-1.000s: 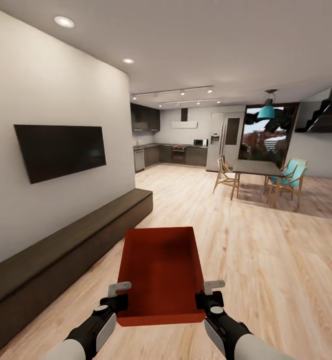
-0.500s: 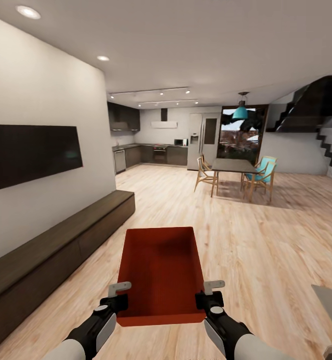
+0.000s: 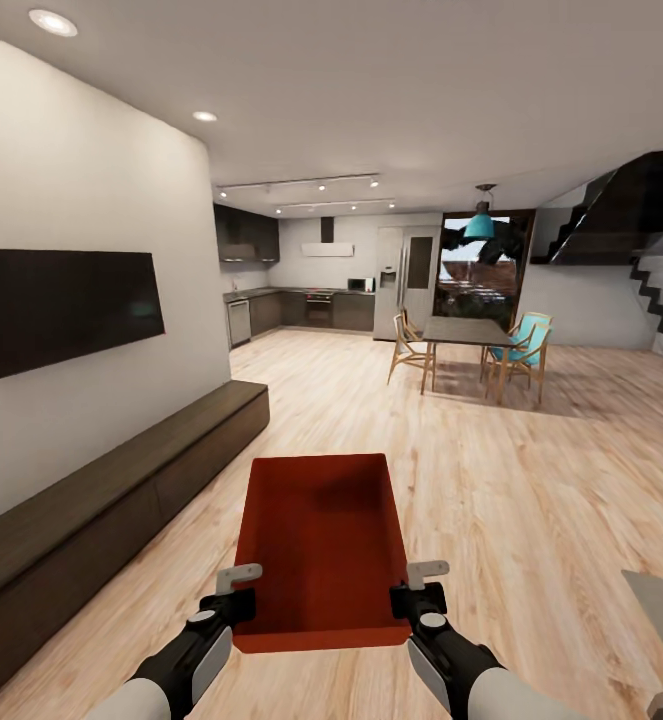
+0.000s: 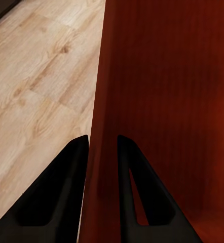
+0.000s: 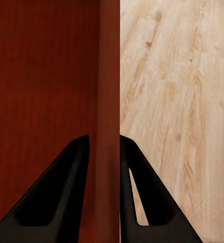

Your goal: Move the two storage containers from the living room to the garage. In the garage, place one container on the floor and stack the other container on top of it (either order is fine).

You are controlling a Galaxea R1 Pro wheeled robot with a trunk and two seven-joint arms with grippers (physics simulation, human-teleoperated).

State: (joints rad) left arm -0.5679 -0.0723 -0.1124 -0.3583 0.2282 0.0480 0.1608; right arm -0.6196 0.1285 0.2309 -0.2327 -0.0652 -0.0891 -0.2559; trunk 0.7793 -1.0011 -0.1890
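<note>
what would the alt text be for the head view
Two robot grippers, left and right, hold an empty orange-red storage container by its side walls above a light wood-plank floor. A long dark low cabinet and a wall-mounted TV line the left wall, with a kitchen and a dining table beyond.

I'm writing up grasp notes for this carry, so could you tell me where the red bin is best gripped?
On its two long side walls near the near end, one gripper per side, coming from above. The bin is open-topped with thin upright walls, so fingers can straddle a rim, as the left gripper and right gripper do now.
</note>
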